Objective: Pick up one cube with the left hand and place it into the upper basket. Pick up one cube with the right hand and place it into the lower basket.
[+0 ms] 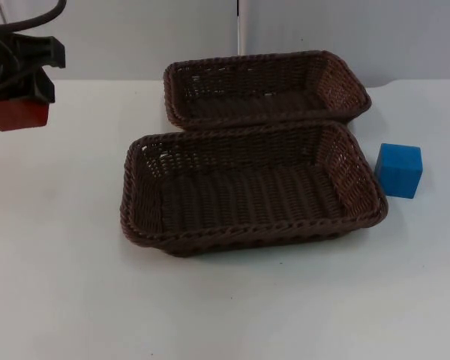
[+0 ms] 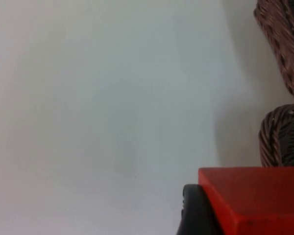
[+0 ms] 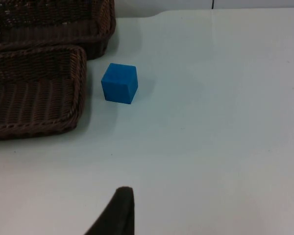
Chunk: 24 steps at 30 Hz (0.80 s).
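A red cube (image 1: pixel 18 115) hangs above the table at the far left, and my left gripper (image 1: pixel 21 90) is shut on it. In the left wrist view the red cube (image 2: pixel 255 198) sits against a black fingertip (image 2: pixel 196 213), below both baskets. The upper basket (image 1: pixel 247 60) and the lower basket (image 1: pixel 247 238) are dark brown wicker and stand one behind the other mid-table, both with nothing inside. A blue cube (image 1: pixel 399 170) rests on the table just right of the lower basket. My right gripper (image 3: pixel 116 213) waits above the table, some way short of the blue cube (image 3: pixel 119 83).
The white table (image 1: pixel 67 285) is bare to the left and in front of the baskets. The grey partition wall (image 1: pixel 135 30) closes the far side. In the left wrist view, the corners of both baskets (image 2: pixel 284 137) lie beyond the red cube.
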### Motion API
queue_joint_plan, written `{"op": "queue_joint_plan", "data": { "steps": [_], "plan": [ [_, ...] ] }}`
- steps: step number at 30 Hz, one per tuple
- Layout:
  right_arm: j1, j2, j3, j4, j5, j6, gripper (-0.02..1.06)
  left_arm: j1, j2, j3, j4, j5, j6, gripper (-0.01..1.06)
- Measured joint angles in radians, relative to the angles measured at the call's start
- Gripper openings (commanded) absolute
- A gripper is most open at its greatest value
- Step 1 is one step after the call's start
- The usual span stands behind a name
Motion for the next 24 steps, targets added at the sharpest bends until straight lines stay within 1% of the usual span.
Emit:
{"op": "queue_joint_plan", "data": {
  "steps": [6, 9, 15, 16, 19, 20, 24],
  "plan": [
    [0.000, 0.000, 0.000, 0.000, 0.000, 0.000, 1.05, 0.000, 0.000, -0.004, 0.000, 0.002, 0.003, 0.00],
    [0.000, 0.000, 0.000, 0.000, 0.000, 0.000, 1.05, 0.000, 0.000, -0.054, 0.000, 0.035, 0.024, 0.00],
    [0.000, 0.000, 0.000, 0.000, 0.000, 0.000, 1.05, 0.000, 0.000, -0.146, 0.000, 0.061, 0.033, 0.00],
    [0.000, 0.000, 0.000, 0.000, 0.000, 0.000, 1.05, 0.000, 0.000, -0.146, 0.000, 0.061, 0.033, 0.00],
    [0.000, 0.000, 0.000, 0.000, 0.000, 0.000, 1.05, 0.000, 0.013, -0.230, 0.000, 0.115, 0.052, 0.00],
    [0.000, 0.000, 0.000, 0.000, 0.000, 0.000, 1.05, 0.000, 0.013, -0.230, 0.000, 0.115, 0.052, 0.00],
    [0.000, 0.000, 0.000, 0.000, 0.000, 0.000, 1.05, -0.005, 0.076, -0.333, -0.002, 0.182, 0.068, 0.00]
  ]
}}
